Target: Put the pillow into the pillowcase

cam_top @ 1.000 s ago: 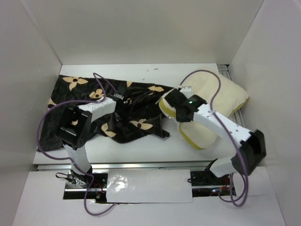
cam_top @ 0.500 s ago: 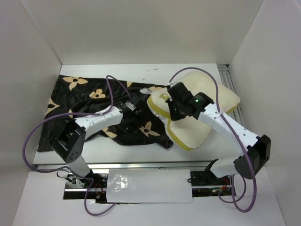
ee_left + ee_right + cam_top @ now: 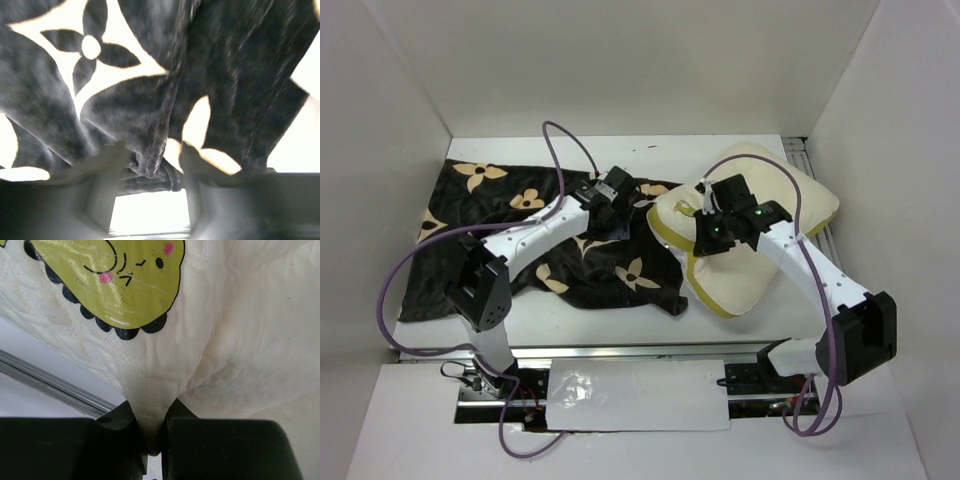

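Note:
The dark pillowcase with tan flowers lies spread over the left half of the table, its right edge lapping the cream pillow. My left gripper hovers over the pillowcase's far right part. In the left wrist view its fingers stand apart, with a loose fold of pillowcase hanging between the left gripper's tips, not pinched. My right gripper is shut on a bunched bit of pillow near its left end. A green cartoon print shows on the pillow.
White walls close in the table on the left, back and right. A metal rail runs along the right side under the pillow. Purple cables loop above both arms.
My left gripper swung right and toward the back over the pillowcase, and its jaws opened. My right gripper dragged the pillow left toward the pillowcase, then eased back slightly right.

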Motion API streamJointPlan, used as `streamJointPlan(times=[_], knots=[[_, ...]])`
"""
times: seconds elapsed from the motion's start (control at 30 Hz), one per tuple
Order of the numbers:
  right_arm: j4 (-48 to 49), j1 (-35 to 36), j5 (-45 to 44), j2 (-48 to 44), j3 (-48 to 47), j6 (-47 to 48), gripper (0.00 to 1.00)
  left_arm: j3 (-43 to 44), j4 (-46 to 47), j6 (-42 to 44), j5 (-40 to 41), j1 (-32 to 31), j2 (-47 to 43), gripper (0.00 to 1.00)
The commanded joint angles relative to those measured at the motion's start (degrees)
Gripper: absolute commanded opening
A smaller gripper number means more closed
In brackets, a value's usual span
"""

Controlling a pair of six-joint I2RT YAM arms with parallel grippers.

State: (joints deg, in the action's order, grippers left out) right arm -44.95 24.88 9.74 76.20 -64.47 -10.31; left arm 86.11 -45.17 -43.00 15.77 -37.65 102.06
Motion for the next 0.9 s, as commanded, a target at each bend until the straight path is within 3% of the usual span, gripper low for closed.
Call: streamJointPlan(times=[0.0,0.07,0.13,0.4,0.53,0.57,0.73,0.87], knots=[[5.05,-1.94,5.55,-2.38,-0.04,3.27,0.00,3.72,-3.52,3.53,4.09,0.21,2.25,0.66],[5.05,-3.78,5.56,-2.38,-0.04,3.80,0.00,4.51,-3.52,5.29,4.97,0.21,4.19,0.85],[5.05,-6.06,6.08,-4.12,-0.04,3.80,0.00,5.82,-1.60,10.02,5.58,0.21,7.86,0.91],[6.72,-12.31,9.77,-7.03,2.42,2.75,0.00,8.90,1.84,15.41,1.54,0.73,16.76,0.89],[7.33,-13.54,11.61,-8.09,2.94,2.75,0.00,10.22,1.13,15.41,1.20,1.35,20.98,0.82],[7.33,-13.55,12.14,-8.09,2.94,2.75,0.00,10.22,1.13,15.41,1.98,1.35,20.99,0.73],[7.33,-14.07,13.46,-8.09,3.55,2.75,0.00,10.75,0.43,14.18,3.38,1.88,19.15,0.52],[8.47,-10.57,15.31,-8.09,4.26,3.27,0.00,10.75,-0.62,14.18,5.15,3.11,14.93,0.36]])
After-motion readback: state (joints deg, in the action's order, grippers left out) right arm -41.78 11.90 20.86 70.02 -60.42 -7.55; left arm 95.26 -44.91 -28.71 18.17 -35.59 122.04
